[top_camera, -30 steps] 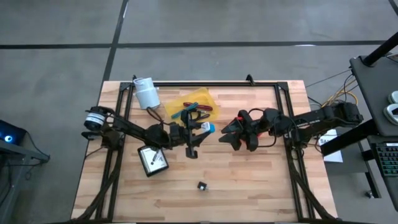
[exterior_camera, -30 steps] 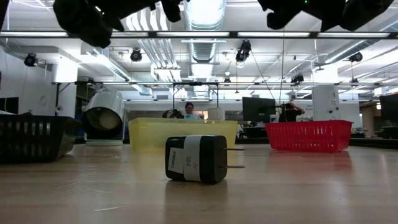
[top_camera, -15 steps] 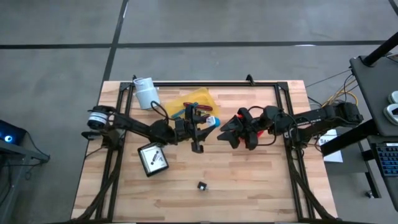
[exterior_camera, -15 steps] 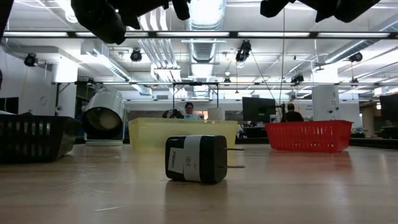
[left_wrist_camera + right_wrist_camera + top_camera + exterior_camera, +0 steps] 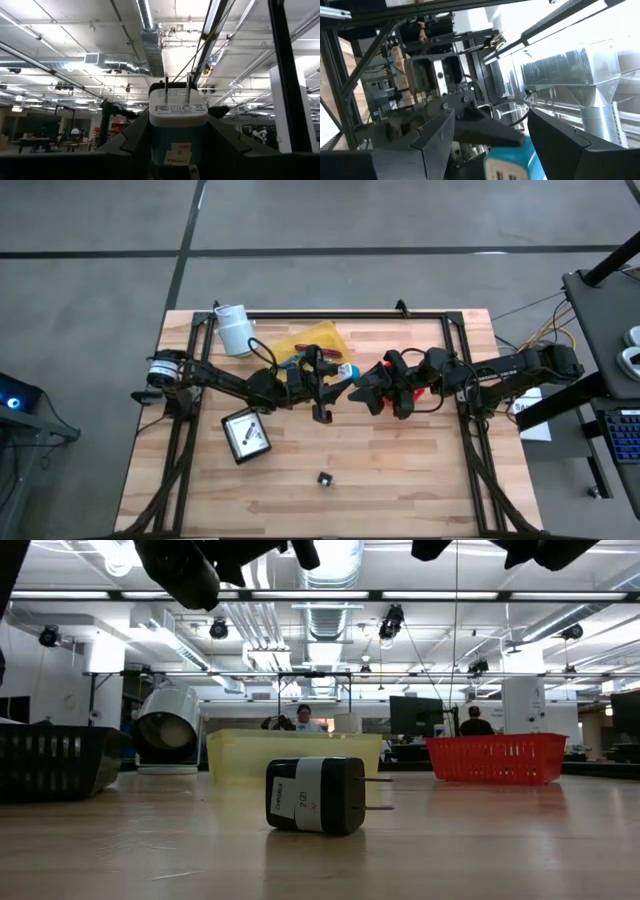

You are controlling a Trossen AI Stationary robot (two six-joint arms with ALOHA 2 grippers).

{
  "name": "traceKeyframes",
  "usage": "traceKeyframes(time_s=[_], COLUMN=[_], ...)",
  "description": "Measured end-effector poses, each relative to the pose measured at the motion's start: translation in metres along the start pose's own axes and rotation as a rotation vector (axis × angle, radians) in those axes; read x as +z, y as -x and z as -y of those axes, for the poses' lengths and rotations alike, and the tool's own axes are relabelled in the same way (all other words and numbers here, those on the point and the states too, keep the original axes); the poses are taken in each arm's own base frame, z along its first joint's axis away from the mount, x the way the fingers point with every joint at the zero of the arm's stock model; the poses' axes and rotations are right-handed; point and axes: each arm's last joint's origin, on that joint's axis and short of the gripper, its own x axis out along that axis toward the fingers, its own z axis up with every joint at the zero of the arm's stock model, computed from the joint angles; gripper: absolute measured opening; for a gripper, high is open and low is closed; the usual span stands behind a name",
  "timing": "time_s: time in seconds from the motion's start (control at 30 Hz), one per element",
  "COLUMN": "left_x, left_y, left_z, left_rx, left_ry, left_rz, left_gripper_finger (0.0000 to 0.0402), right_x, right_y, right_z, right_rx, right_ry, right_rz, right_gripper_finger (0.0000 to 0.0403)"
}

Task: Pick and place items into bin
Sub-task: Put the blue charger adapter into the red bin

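Note:
My left gripper [image 5: 335,377] is over the table's middle, raised, shut on a small charger [image 5: 347,370] with a white face and a blue body. In the left wrist view the charger [image 5: 177,117] points its two metal prongs up. My right gripper [image 5: 362,387] is open and faces it from the table's right, close by; in its wrist view the charger [image 5: 507,161] shows low between the spread fingers [image 5: 435,137], apart from them. A black and white plug [image 5: 315,795] lies on its side on the table. The yellow bin [image 5: 315,345] holds red and blue items. My left gripper pinches the charger's blue body [image 5: 177,142] between its two fingers [image 5: 135,142], one on each side. The blue end [image 5: 177,112] sticks out beyond the fingertips. The charger is lifted clear of the table.
A white roll [image 5: 235,330] stands at the far left corner. A dark square thing with a white face [image 5: 245,437] lies near the left side. The black plug [image 5: 324,478] is toward the near edge. A black basket [image 5: 50,762] and a red basket [image 5: 497,758] show in the low view.
My left gripper has risen and moved toward the far edge and the right, turning as it went, carrying the charger up to my right gripper. My right gripper has also lifted slightly and stayed open.

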Motion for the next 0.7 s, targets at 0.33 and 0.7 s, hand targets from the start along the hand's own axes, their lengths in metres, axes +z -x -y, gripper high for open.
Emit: traceKeyframes(time_s=[0.33,0.7], left_x=[0.0018,0.0032], left_y=[-0.0071,-0.0088], left_z=[0.0013,0.0021], left_rx=[-0.022,-0.030], left_ry=[0.024,0.025], left_rz=[-0.006,0.001], left_gripper_finger=[0.0129,0.0129], right_x=[-0.0008,-0.0013], right_y=[0.0000,0.0008], right_z=[0.0027,0.0095], right_rx=[-0.038,-0.122], right_ry=[0.076,0.127], right_rz=[-0.050,-0.119], right_gripper_finger=[0.0237,0.0237])
